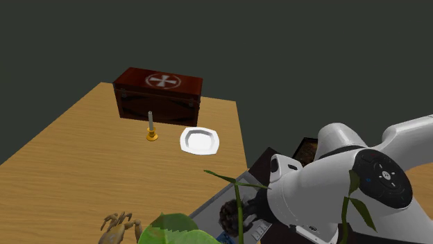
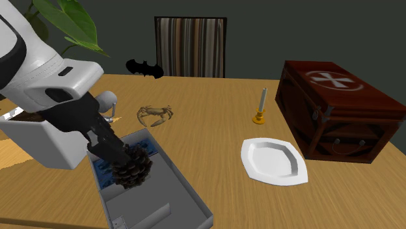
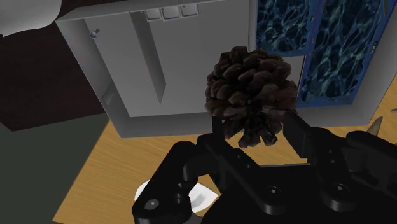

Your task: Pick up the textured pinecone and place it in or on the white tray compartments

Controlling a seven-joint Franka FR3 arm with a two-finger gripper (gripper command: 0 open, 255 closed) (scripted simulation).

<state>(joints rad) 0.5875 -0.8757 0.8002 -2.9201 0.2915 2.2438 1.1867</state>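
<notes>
Black two-finger gripper clasping dark brown scaly pinecone, hovering over pale grey compartmented tray, wooden table lying beneath

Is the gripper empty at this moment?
No: in the wrist view the gripper has its two black fingers clasped on the dark brown pinecone, over the grey tray.

no words or numbers can be read anywhere. the one sign is a white cross set inside a white ring, on the lid of the dark red chest standing on the surface.
</notes>
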